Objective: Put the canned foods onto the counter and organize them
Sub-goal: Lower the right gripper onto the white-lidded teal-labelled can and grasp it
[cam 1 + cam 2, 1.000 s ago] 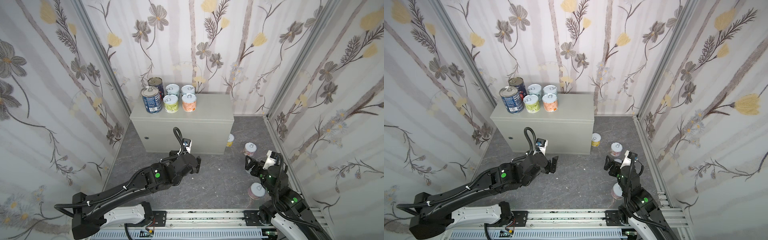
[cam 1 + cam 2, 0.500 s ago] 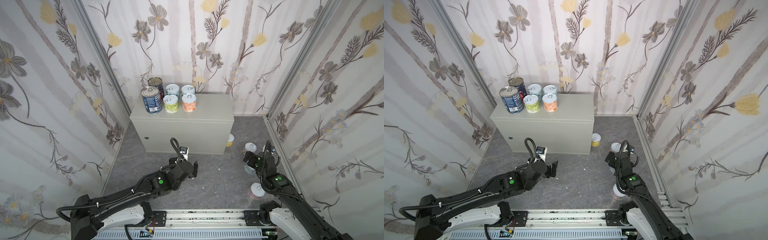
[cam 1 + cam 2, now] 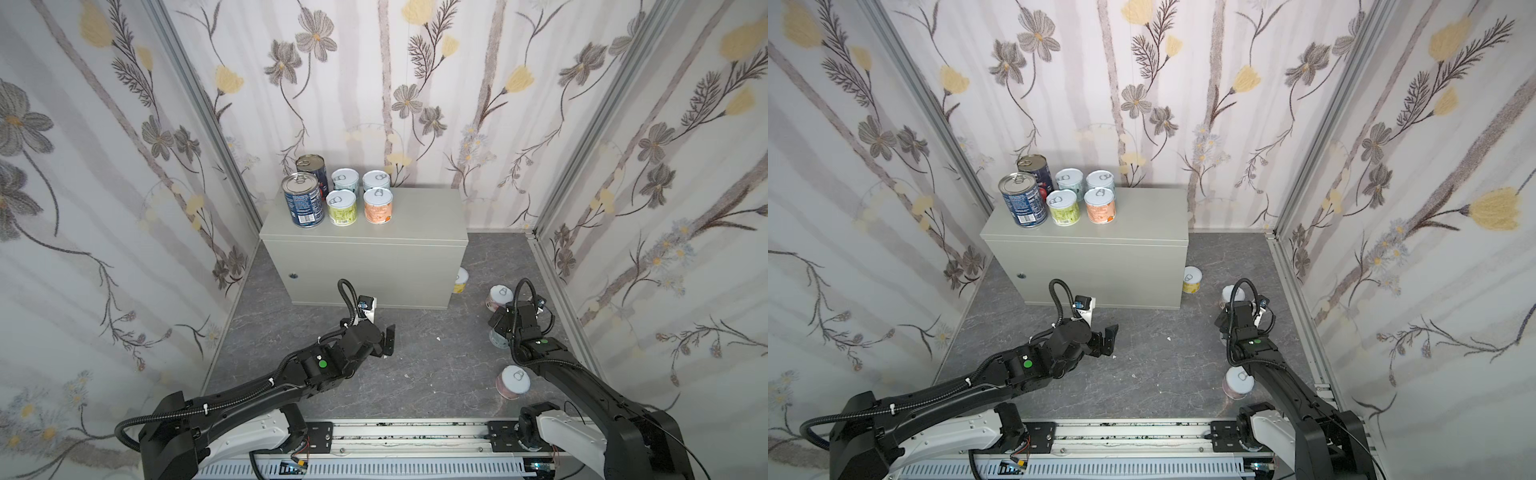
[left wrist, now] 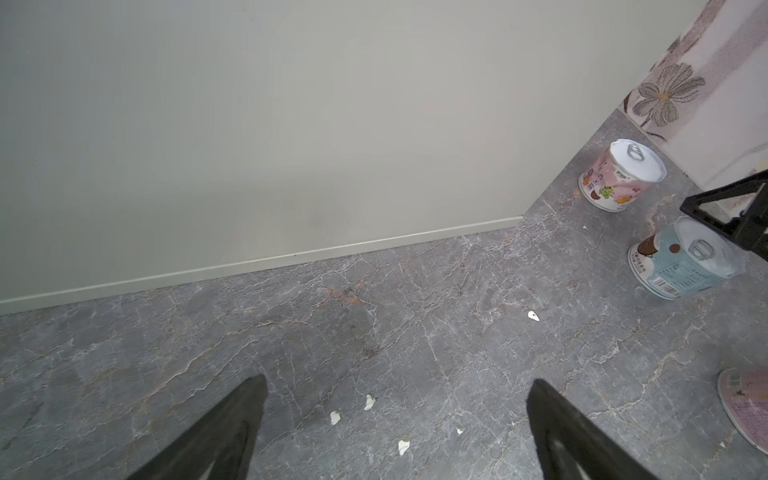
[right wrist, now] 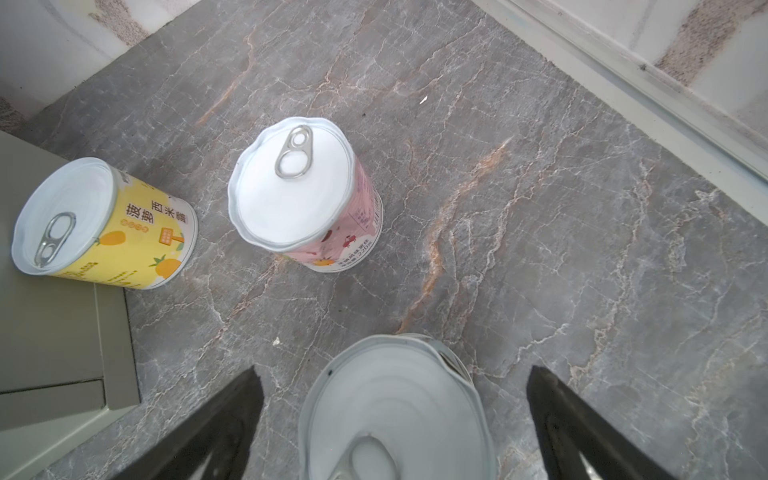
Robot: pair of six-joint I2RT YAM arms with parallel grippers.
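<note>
A: Cans, where?
B: Six on the counter (image 3: 424,216), at its left end: two tall blue cans (image 3: 303,205), with four short cans (image 3: 377,206) just beside them. Four are on the floor (image 3: 415,374) to the right: yellow can (image 5: 104,224) just beside the counter's end, pink can (image 5: 303,191), pale-blue can (image 4: 685,266), fourth can (image 3: 513,380) near the rail (image 3: 415,430).
A: Grippers?
B: My right gripper (image 5: 395,374) is spread wide over the pale-blue can, a finger on each side, gripping nothing. My left gripper (image 4: 397,380) is equally wide and empty, over bare floor.
</note>
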